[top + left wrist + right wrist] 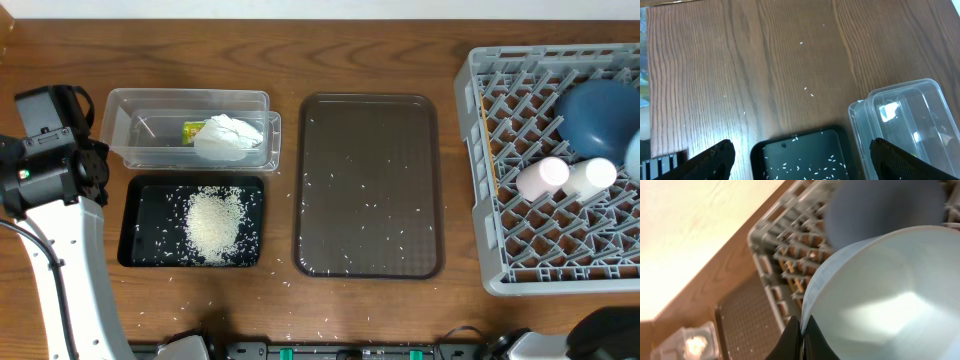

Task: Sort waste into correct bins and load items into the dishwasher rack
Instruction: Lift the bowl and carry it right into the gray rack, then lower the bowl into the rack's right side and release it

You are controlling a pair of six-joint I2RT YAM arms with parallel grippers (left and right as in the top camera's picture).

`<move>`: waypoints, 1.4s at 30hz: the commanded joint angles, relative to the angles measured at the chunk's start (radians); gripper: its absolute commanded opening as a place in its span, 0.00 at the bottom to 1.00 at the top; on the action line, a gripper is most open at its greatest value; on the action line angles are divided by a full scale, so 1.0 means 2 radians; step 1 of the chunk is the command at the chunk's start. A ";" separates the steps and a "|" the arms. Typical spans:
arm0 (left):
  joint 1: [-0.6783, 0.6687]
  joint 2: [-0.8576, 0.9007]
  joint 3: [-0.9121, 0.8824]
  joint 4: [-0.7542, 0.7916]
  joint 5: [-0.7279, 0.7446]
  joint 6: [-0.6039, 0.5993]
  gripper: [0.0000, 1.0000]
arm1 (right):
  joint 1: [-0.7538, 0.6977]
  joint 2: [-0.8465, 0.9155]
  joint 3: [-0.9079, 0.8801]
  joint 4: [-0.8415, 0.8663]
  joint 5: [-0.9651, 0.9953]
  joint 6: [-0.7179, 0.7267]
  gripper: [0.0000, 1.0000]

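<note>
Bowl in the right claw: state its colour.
Light blue bowl; right wrist view shows it best.

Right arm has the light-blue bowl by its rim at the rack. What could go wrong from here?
The right gripper pinches only the thin rim of the light-blue bowl, so it might slip or tilt. The dark-blue bowl sits right beside it, so they could knock. Rice grains lie scattered on the brown tray and may be left unsorted.

Furniture: a worktop (380, 50) of brown wood with long dark grain lines.
Beyond the worktop's far edge: a narrow pale strip (300, 8); wall or floor, cannot tell.
Off the worktop's edge, right wrist view: pale cream surface (695, 225), blurred and bright.
Light: even, with a soft sheen on the worktop.
</note>
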 commanded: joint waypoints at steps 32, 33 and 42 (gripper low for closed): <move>0.002 0.001 0.002 -0.002 -0.005 -0.001 0.89 | -0.126 0.254 -0.005 0.023 -0.289 -0.065 0.01; 0.002 0.001 0.002 -0.002 -0.005 -0.001 0.89 | -0.131 0.254 -0.005 0.017 -0.288 -0.065 0.01; 0.002 0.001 0.002 -0.002 -0.005 -0.001 0.89 | -0.168 0.254 -0.005 -0.041 -0.241 -0.056 0.01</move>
